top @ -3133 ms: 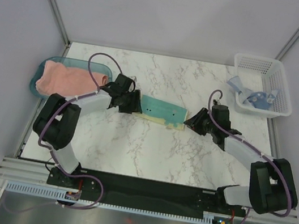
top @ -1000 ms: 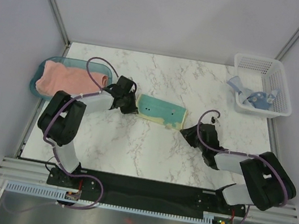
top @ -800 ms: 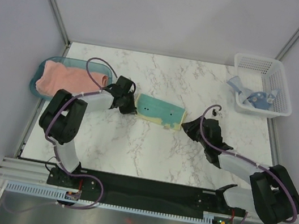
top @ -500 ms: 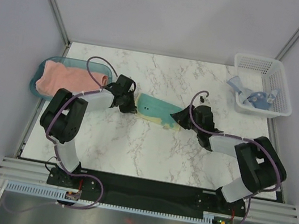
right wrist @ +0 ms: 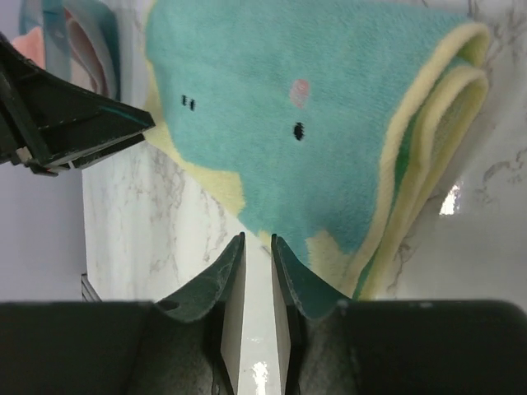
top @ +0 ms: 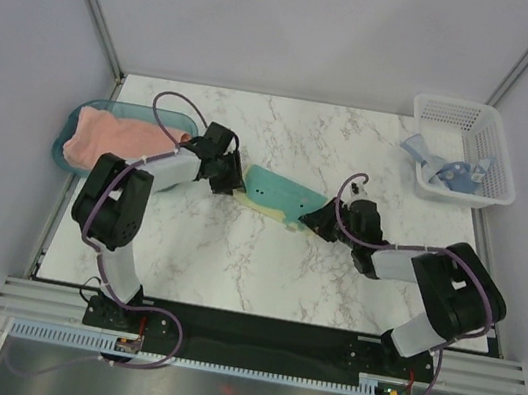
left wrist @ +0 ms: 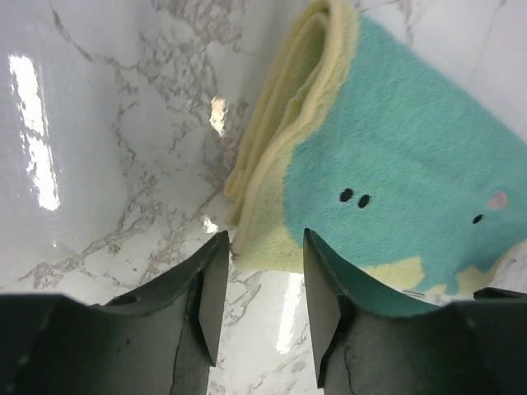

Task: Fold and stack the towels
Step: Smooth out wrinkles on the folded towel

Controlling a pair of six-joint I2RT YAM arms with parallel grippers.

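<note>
The left gripper point(left wrist: 265, 240) is hovering, fingers apart, beside the folded yellow-and-teal terry towel point(left wrist: 395, 156). The right gripper point(right wrist: 258, 240) is facing it, fingers barely parted.

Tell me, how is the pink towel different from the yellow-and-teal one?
The pink towel is one plain colour; the yellow-and-teal towel has a teal patch with tiny dark dots. The pink towel lies in the tray; the yellow-and-teal towel lies on the table. Both look folded and fluffy.

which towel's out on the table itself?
The yellow-and-teal towel, folded on the table. The pink towel lies in the teal tray, the blue towel in the white basket.
</note>
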